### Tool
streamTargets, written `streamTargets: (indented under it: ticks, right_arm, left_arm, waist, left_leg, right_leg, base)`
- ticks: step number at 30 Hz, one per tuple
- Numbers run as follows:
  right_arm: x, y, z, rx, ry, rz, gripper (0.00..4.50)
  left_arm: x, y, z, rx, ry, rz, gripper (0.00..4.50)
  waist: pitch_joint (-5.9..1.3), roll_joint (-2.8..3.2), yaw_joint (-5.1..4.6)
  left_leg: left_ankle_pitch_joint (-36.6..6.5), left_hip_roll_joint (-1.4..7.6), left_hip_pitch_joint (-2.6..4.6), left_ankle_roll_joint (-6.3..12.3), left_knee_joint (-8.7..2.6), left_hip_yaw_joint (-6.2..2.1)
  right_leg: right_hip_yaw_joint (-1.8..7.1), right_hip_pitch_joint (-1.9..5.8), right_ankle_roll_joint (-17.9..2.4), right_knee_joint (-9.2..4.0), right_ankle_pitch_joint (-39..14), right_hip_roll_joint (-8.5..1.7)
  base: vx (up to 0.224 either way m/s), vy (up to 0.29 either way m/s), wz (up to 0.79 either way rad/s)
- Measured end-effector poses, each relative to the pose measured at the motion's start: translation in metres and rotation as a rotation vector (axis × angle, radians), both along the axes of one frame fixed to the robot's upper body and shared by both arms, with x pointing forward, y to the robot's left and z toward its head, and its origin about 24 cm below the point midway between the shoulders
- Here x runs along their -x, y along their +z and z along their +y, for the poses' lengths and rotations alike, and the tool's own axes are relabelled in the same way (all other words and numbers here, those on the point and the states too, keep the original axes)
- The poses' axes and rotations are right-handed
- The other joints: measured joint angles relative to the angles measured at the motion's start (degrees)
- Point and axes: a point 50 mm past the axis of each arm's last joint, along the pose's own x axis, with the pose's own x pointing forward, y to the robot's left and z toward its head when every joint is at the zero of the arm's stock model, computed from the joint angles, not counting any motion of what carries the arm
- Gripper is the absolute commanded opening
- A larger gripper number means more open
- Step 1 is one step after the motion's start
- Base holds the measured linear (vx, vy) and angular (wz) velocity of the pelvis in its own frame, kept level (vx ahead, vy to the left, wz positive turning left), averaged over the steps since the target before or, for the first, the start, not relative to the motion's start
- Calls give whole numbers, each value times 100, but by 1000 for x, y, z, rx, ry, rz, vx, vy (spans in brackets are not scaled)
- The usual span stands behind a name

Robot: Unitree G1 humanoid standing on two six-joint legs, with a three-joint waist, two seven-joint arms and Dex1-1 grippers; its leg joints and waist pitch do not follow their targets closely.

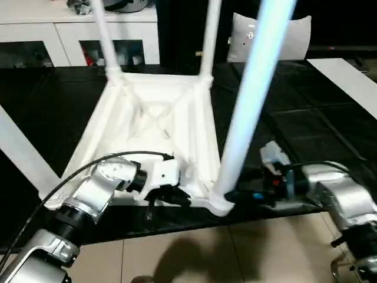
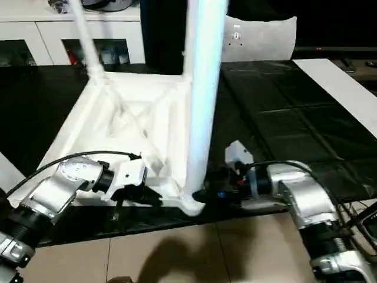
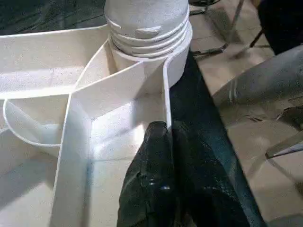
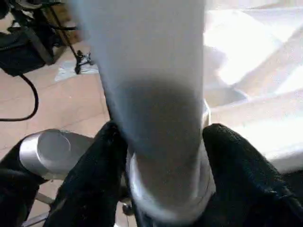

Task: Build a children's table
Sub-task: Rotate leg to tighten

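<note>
Leg upright in the near socket, both grippers clamped

The right gripper [image 4: 161,165] clasps a near leg [image 1: 250,100] low on its vertical shaft; beside it the left gripper [image 3: 163,175] pinches the top's [image 1: 153,118] rim. Three other legs [image 1: 106,35] already stand.

children's table top [image 1: 154,127] — white plastic, upside down on a dark surface, ribbed underside up. four tapered legs stand upright in corner sockets — two near legs [image 1: 247,100], two far legs [image 1: 106,35] [image 1: 209,35].

Tabletop [image 1: 154,124] inverted on mat [image 1: 306,124]; near-right leg [image 1: 250,100] upright, cabinet [image 1: 59,29] behind
</note>
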Motion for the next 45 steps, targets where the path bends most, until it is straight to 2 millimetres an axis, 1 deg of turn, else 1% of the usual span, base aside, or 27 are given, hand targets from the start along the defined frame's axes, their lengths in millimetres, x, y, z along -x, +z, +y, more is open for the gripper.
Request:
streamTargets:
  ticks: [2, 5, 12, 16, 19, 20, 21, 22, 23, 24, 25, 26, 27, 28, 29, 30, 31, 32, 33, 35, 37, 38, 40, 41, 43, 44, 45]
  right_arm:
    - [0, 0, 1, -2, 11, -4, 219]
    - [0, -1, 1, -4, 15, -8, 205]
    - [3, -3, -1, -22, 1, 17, 198]
    - [8, -5, 0, -49, -75, 49, 197]
    - [-1, -9, 8, -51, -247, 36, 197]
    - [-5, -10, 12, -58, -318, 31, 197]
    - [-7, -11, 13, -60, -369, 34, 197]
    - [-12, -13, 18, -59, -448, 39, 197]
    - [-21, -12, 26, -54, -540, 39, 197]
    - [-25, -12, 30, -44, -598, 38, 197]
    - [-28, -11, 33, -37, -641, 41, 197]
    - [-32, -10, 37, -29, -689, 44, 197]
    - [-35, -10, 40, -27, -726, 53, 197]
    - [-37, -11, 42, -26, -758, 56, 197]
    - [-42, -12, 47, -29, -812, 56, 252]
    - [-45, -11, 50, -30, -840, 48, 266]
    - [-47, -11, 53, -40, -858, 42, 266]
    - [-47, -12, 55, -50, -877, 36, 285]
    - [-47, -12, 56, -55, -882, 36, 285]
    - [-47, -10, 55, -63, -885, 34, 307]
    - [-47, -9, 55, -68, -880, 28, 316]
    - [-46, -8, 51, -67, -870, 19, 337]
    - [-44, -6, 43, -70, -839, -4, 346]
    - [-43, -4, 41, -77, -813, -13, 357]
    - [-42, -2, 36, -83, -771, -34, 381]
    - [-41, -2, 31, -82, -751, -48, 381]
    - [-39, -1, 26, -82, -727, -56, 392]
  left_arm:
    - [0, 0, -1, 2, -2, 1, 0]
    - [0, 0, -1, 3, -3, 1, 0]
    - [2, -1, -2, 9, -1, 6, 0]
    - [2, -2, -5, 28, 73, 41, 0]
    - [-4, -5, -5, 44, 231, 45, 0]
    - [-7, -6, -6, 48, 282, 45, 0]
    - [-8, -7, -7, 53, 314, 51, 0]
    - [-10, -9, -9, 60, 372, 52, 0]
    - [-14, -9, -12, 63, 438, 43, 0]
    - [-16, -10, -15, 66, 476, 41, 0]
    - [-17, -10, -17, 69, 506, 40, 0]
    - [-18, -11, -20, 77, 540, 44, 0]
    - [-19, -11, -22, 80, 563, 44, 0]
    - [-19, -12, -24, 83, 585, 45, 0]
    - [-22, -12, -28, 91, 632, 44, 0]
    - [-24, -12, -30, 90, 655, 39, 0]
    - [-26, -12, -32, 94, 681, 37, 0]
    - [-27, -12, -33, 98, 699, 35, 0]
    - [-27, -12, -33, 100, 704, 34, 0]
    - [-27, -11, -34, 105, 707, 31, 0]
    - [-27, -10, -34, 108, 700, 24, 0]
    - [-28, -10, -32, 106, 687, 13, 0]
    - [-27, -8, -30, 106, 649, -6, 0]
    - [-27, -7, -29, 109, 630, -14, 0]
    - [-26, -5, -28, 110, 593, -33, 0]
    - [-26, -4, -26, 107, 571, -38, 0]
    - [-25, -4, -25, 101, 546, -46, 0]
  waist:
    - [0, 0, 1]
    - [0, 0, -3]
    - [-1, -2, 13]
    - [-2, -1, 25]
    - [-3, -2, -73]
    - [-3, -1, -158]
    - [-3, 0, -209]
    - [-3, 0, -303]
    - [-3, 0, -431]
    - [-3, 0, -502]
    - [-5, 3, -578]
    - [-5, 3, -648]
    - [-4, 3, -702]
    - [-4, 5, -752]
    - [-4, 5, -794]
    - [-4, 4, -803]
    - [-4, 4, -807]
    - [-3, 4, -804]
    - [-3, 4, -795]
    - [-1, -2, -763]
    - [-1, -2, -741]
    - [-1, -3, -717]
    - [-3, -10, -658]
    - [-4, -16, -628]
    - [-3, -18, -563]
    - [-3, -18, -509]
    - [-3, -17, -464]
  left_leg:
    - [0, 0, 0, 0, 2, 0]
    - [0, 0, 1, 0, 3, 1]
    - [0, 0, 1, 1, 3, 1]
    - [1, 0, 5, -1, 6, 1]
    - [-6, 5, 40, -42, 20, 4]
    - [0, 5, 55, -49, 22, 5]
    - [1, 7, 66, -51, 22, 3]
    - [2, 11, 82, -52, 22, 0]
    - [4, 18, 87, -56, 31, -8]
    - [4, 18, 83, -56, 37, -9]
    - [4, 28, 78, -56, 40, -20]
    - [3, 37, 75, -55, 37, -46]
    - [2, 54, 69, -55, 37, -59]
    - [2, 67, 92, -55, 34, -68]
    - [0, 67, 96, -53, 35, -68]
    - [0, 66, 90, -53, 36, -70]
    - [-2, 66, 89, -49, 36, -69]
    - [-7, 61, 86, -42, 35, -69]
    - [-11, 55, 86, -36, 33, -70]
    - [-16, 31, 87, -29, 15, -71]
    - [-23, 12, 83, -19, 5, -67]
    - [-26, 10, 80, -16, 1, -65]
    - [-35, 6, 34, -13, 1, -59]
    - [-29, 0, 6, 0, 10, -54]
    - [-28, 1, -21, -1, 14, -49]
    - [-29, 7, -23, -5, 13, -45]
    - [-29, 11, -21, -5, 11, -40]
  right_leg:
    - [1, 0, 0, 1, 0, 0]
    - [1, 0, 0, 3, 0, 0]
    - [1, 2, 2, 4, -1, 0]
    - [2, 4, 2, 8, -1, -1]
    - [1, 23, 2, 23, -1, 0]
    - [0, 31, 3, 22, 0, 0]
    - [-3, 38, 5, 13, 1, 0]
    - [-12, 53, 9, -4, 3, 1]
    - [-46, 62, 10, -28, 4, -1]
    - [-72, 66, 11, -51, 4, -5]
    - [-119, 85, 16, -92, 7, -8]
    - [-163, 105, 18, -145, 9, -7]
    - [-185, 122, 21, -170, 11, -5]
    - [-198, 142, 25, -201, 13, 0]
    - [-206, 149, 26, -214, 13, -2]
    - [-212, 149, 26, -223, 14, -5]
    - [-211, 150, 26, -229, 14, -6]
    - [-209, 150, 26, -228, 14, -9]
    - [-201, 150, 27, -228, 15, -9]
    - [-159, 145, 40, -217, 24, -9]
    - [-119, 136, 40, -205, 55, -10]
    - [-111, 125, 38, -195, 65, -10]
    - [-88, 84, 33, -156, 85, -10]
    - [-59, 33, 35, -95, 75, -10]
    - [-45, -30, -13, -19, 49, -9]
    - [-42, -48, -27, 6, 34, -5]
    - [-42, -54, -38, 20, 22, -1]
  base:
    - [0, 0, 0]
    - [0, 0, 0]
    - [0, 0, 0]
    - [0, 0, 0]
    - [0, 0, 0]
    - [0, 0, 0]
    - [0, 0, 0]
    - [0, 0, 0]
    - [0, 0, 0]
    - [0, 0, 0]
    - [0, 0, 0]
    - [0, 0, 0]
    - [0, 0, 0]
    - [0, 0, 0]
    - [0, 0, 0]
    - [0, 0, 0]
    - [0, 0, 0]
    - [0, 0, 0]
    - [0, 0, 0]
    - [0, 0, 0]
    - [0, 0, 0]
    - [0, 0, 0]
    - [0, 0, 0]
    - [0, 0, 0]
    - [0, 0, 0]
    - [0, 0, 0]
    - [0, 0, 0]
